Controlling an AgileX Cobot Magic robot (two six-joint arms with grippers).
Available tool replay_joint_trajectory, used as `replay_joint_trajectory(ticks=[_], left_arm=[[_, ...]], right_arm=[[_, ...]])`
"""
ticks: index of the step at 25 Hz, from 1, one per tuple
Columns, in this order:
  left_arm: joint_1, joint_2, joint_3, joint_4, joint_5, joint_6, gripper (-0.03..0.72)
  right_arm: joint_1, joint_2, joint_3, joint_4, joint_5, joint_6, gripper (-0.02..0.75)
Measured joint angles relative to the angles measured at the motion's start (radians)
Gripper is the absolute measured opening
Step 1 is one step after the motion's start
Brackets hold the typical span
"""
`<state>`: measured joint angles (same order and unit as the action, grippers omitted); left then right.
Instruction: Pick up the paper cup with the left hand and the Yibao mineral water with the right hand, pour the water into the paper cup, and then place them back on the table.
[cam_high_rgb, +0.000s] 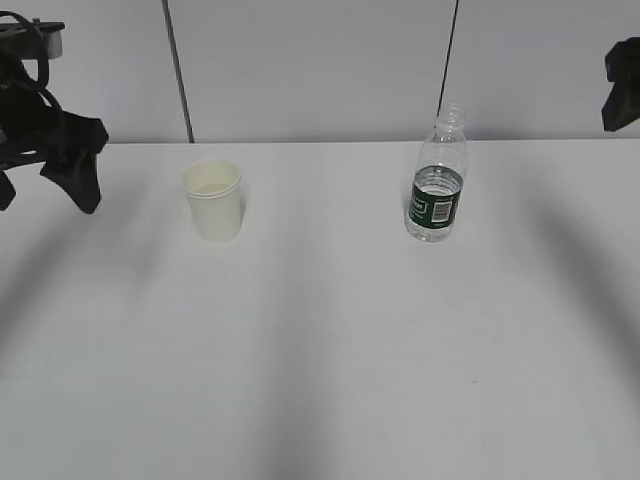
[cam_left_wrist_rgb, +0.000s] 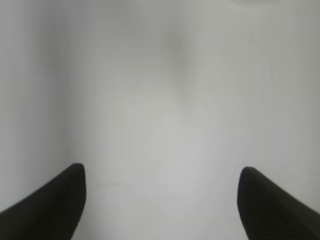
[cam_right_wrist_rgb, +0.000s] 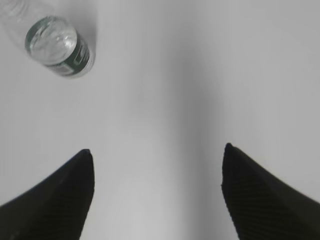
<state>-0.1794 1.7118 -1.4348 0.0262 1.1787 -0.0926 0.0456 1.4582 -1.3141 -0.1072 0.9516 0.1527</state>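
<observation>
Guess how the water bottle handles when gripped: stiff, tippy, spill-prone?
The Yibao mineral water looks thin-walled and ribbed, so it will probably flex under squeeze. Capless with water low in the body: likely light, spilling if tilted. Tall and narrow, so a sideways nudge could tip it.

Matte black arms (cabled at left) with tapered claw fingers (cam_right_wrist_rgb: 60, 200).

- A bare robot test bench, lab-like rather than a home.
- A plain white table (cam_high_rgb: 320, 380) runs to grey wall panels (cam_high_rgb: 310, 65) with dark seams.
- Black robot arms (cam_high_rgb: 50, 130) enter from both sides.
</observation>
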Motion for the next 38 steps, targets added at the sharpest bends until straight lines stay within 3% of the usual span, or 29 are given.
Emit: replay_joint_trajectory(ticks=[5,15,24,38], left_arm=[[0.000,-0.002,0.000,-0.006,0.042,0.006,0.559],[0.000,-0.084,0.021,-0.050,0.043,0.013,0.559],[0.000,-0.302,0.278,-0.051,0.048,0.014,0.559],[0.000,-0.817,0.539,-0.072,0.064,0.014,0.559]], right_arm=[[0.000,-0.012,-0.001,0.107,0.144,-0.111,0.586],[0.000,-0.020,-0.001,0.144,0.276,-0.192,0.586],[0.000,-0.144,0.061,0.166,0.281,-0.196,0.586],[0.000,-0.603,0.398,0.217,0.291,-0.198,0.586]])
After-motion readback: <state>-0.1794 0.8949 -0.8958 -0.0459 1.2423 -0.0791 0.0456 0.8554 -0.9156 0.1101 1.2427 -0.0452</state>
